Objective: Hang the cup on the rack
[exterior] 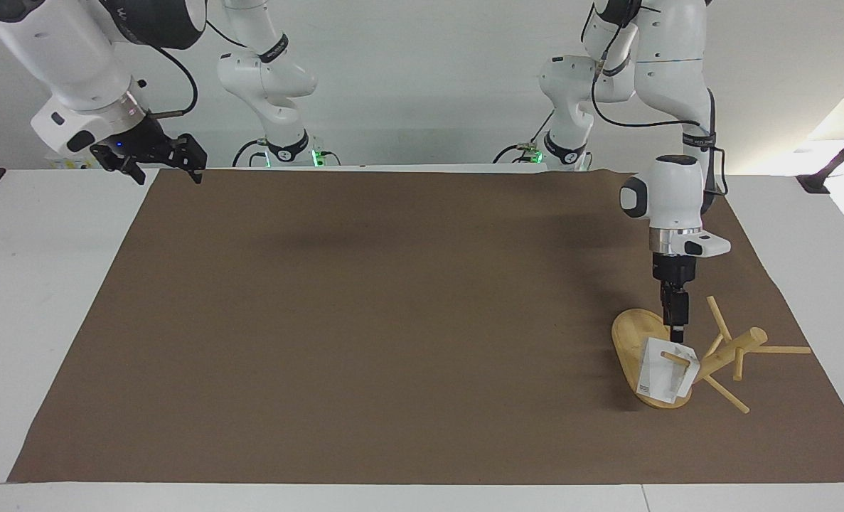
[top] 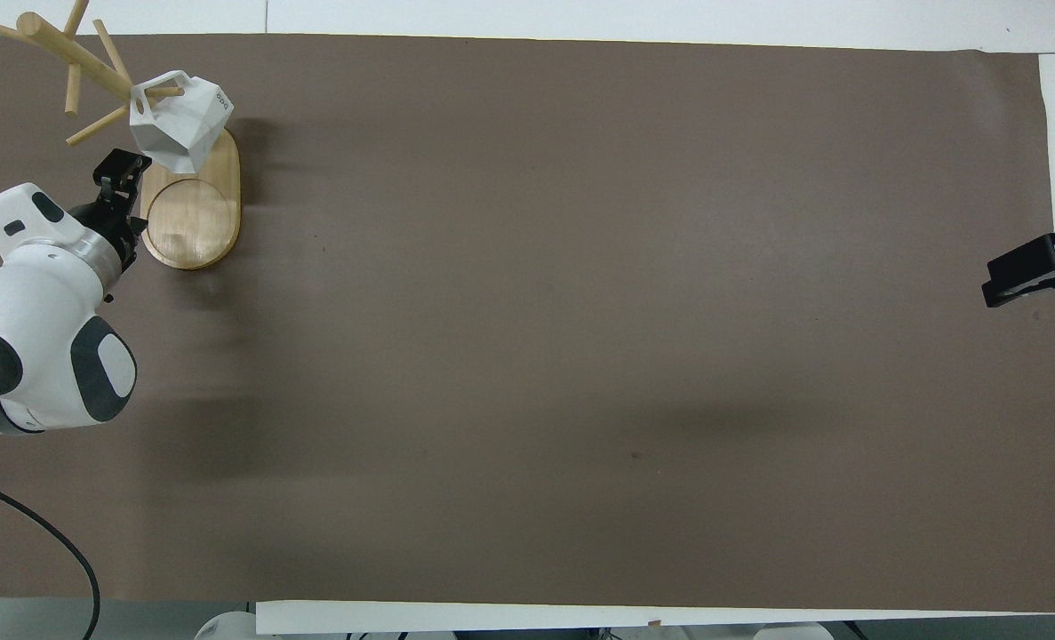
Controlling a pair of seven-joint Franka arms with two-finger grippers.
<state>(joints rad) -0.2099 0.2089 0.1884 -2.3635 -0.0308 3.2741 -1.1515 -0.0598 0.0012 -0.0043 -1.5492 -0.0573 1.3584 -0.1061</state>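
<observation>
Cup (exterior: 662, 377) (top: 178, 118) hangs by its angular handle on a peg of the rack (exterior: 685, 355) (top: 191, 209), above the oval base, at the left arm's end of the brown mat (exterior: 393, 320). Left gripper (exterior: 676, 328) (top: 118, 169) sits beside the cup; whether it touches or how wide its fingers stand cannot be told. Right gripper (exterior: 166, 160) (top: 1025, 276) waits, fingers spread, over the mat's edge at the right arm's end.
</observation>
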